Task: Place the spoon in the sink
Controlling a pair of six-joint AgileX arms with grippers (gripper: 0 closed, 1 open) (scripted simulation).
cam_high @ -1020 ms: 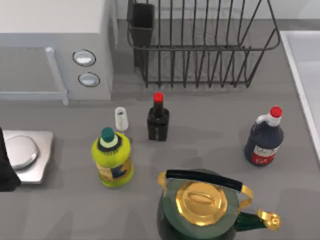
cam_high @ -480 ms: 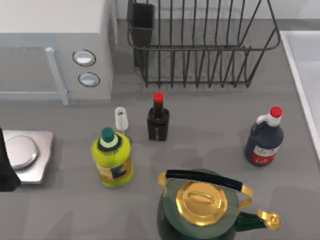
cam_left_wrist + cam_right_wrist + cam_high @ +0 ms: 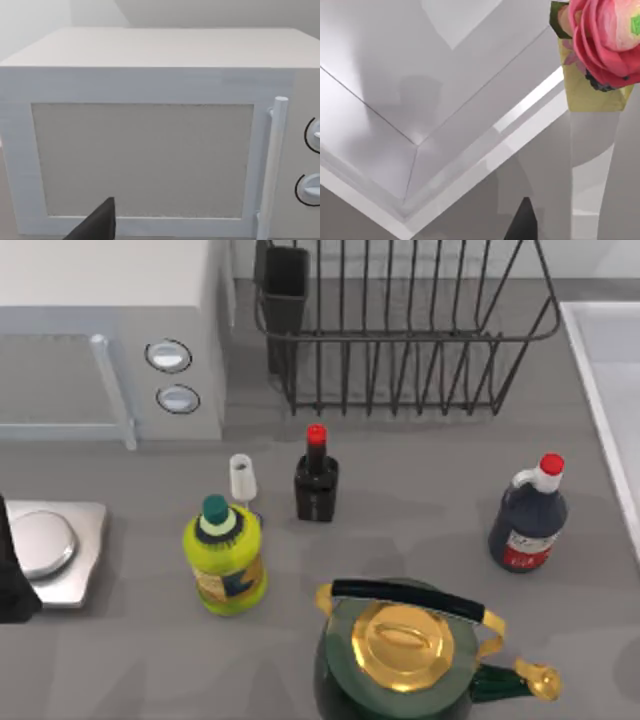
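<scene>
Grey tabletop (image 3: 420,500) holds a green and gold kettle (image 3: 405,660) at the near edge; a yellow-green bottle (image 3: 225,560) stands to its left, with the white spoon (image 3: 243,478) just behind that bottle. The pale sink (image 3: 600,370) lies at the table's right edge, well apart from the spoon. Whether either gripper is open or closed cannot be told; the left wrist view faces a white microwave (image 3: 150,130), the right wrist view the sink's rim (image 3: 485,150) beside a pink flower (image 3: 607,40).

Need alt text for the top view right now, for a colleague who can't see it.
A grey counter holds a green and gold kettle at the near edge, with a yellow bottle, a small white spoon and two dark red-capped bottles behind it. Farther back stand a white microwave and black wire dish rack; the sink is at right.
</scene>
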